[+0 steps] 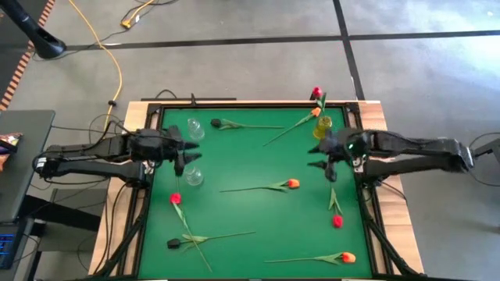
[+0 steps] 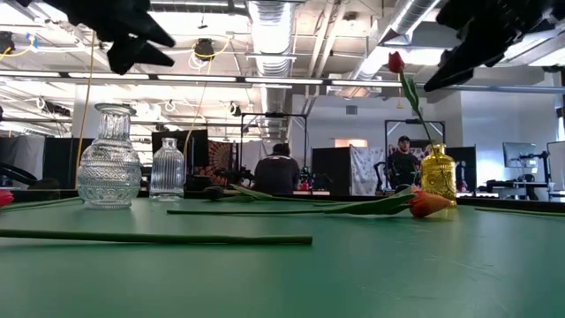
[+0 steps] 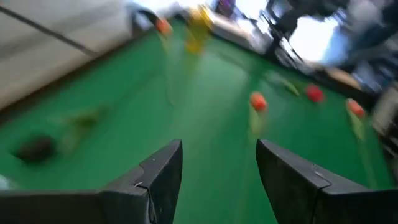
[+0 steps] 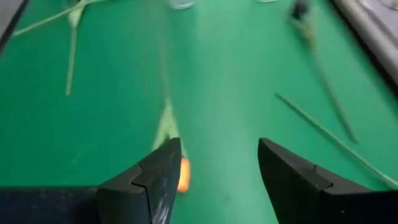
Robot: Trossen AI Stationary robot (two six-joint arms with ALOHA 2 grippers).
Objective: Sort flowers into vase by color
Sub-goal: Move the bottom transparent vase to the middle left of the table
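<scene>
A long green stem [image 2: 159,237] lies flat across the counter [image 1: 250,168] closest to the low camera, with an orange tulip [image 2: 429,203] resting beyond it. My right gripper [image 4: 217,177] hovers above the counter's right-hand part with its fingers parted and nothing between them; just under one finger I can see the orange head [image 4: 184,175] of a tulip and its stem running away from me. My left gripper [image 3: 217,180] hangs over the left side, near two clear glass vases [image 1: 194,153], fingers likewise spread and empty.

One red tulip [image 2: 395,62] already stands in the yellow vase [image 2: 438,175] at the far right corner. The rest lie scattered: an orange one mid-counter [image 1: 292,184], a red one [image 1: 337,222] near the right edge, an orange one [image 1: 348,257] at the near edge, a red one [image 1: 176,198] and a dark one [image 1: 173,243] on the left, and another dark one [image 1: 216,123] near the far edge.

I judge these flowers to be very light, with thin, springy stems that could roll or slip. I would pinch the stem near its middle, clear of the leaves, so the head does not droop.
</scene>
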